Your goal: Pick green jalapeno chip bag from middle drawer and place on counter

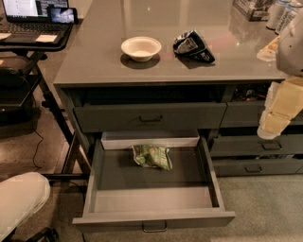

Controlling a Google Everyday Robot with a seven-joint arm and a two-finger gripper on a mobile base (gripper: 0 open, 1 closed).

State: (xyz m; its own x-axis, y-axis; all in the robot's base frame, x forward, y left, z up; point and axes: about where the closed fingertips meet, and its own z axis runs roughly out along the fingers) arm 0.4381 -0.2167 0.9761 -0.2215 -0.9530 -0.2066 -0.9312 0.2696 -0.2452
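Note:
The green jalapeno chip bag (152, 157) lies wrinkled on the floor of the middle drawer (154, 218), toward its back and a little left of centre. The drawer is pulled fully open, its bar handle facing front. The counter (94, 56) spreads above it. My gripper (271, 124) hangs at the far right edge of the view, in front of the right-hand drawers, higher than the counter top. It is well to the right of the bag and above it, touching nothing that I can see.
A white bowl (141, 48) and a black-and-white snack bag (193, 46) sit on the counter. The top drawer (150, 117) is slightly open. A laptop stand (33, 35) stands left. Cans and a box (265, 9) are back right. A white object (21, 198) is bottom left.

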